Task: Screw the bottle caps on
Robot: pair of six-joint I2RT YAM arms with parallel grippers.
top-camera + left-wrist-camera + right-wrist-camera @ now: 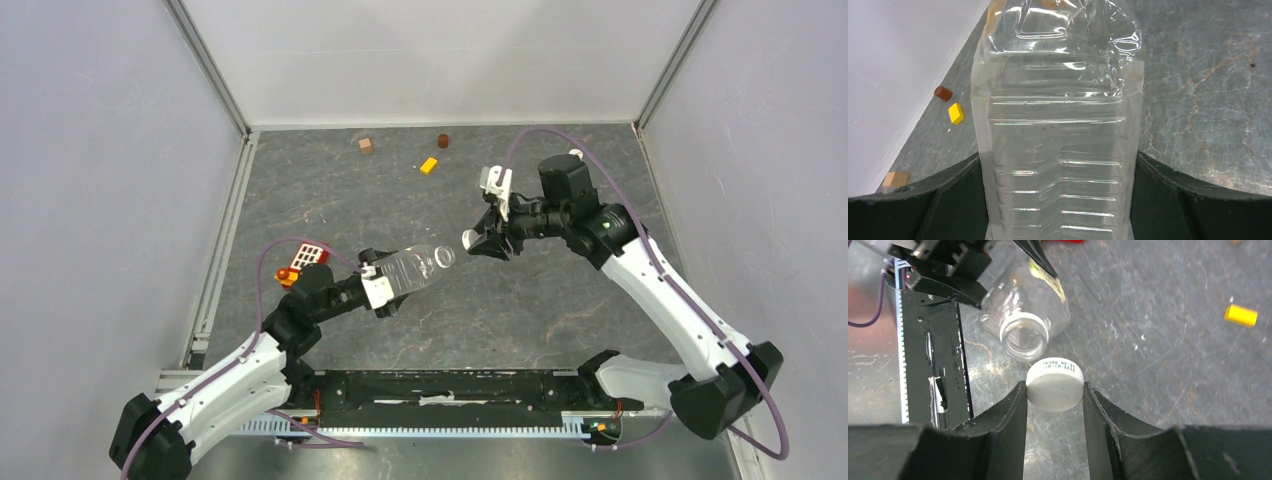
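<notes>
My left gripper [385, 287] is shut on the clear bottle [417, 268], holding it tilted above the table with its open neck pointing right. The bottle fills the left wrist view [1058, 125]. My right gripper [478, 240] is shut on a white cap [468, 239], just right of the bottle's mouth with a small gap. In the right wrist view the cap [1055, 385] sits between my fingertips, just in front of the bottle's open mouth [1024, 336]. The orange bottle with the dark blue label is mostly hidden behind my right arm, where the second cap shows.
A small dark brown cylinder [443, 139], a yellow block [429, 165] and a tan cube [366, 146] lie near the back wall. A red-and-white grid piece [311, 254] and an orange piece [288, 276] lie by my left arm.
</notes>
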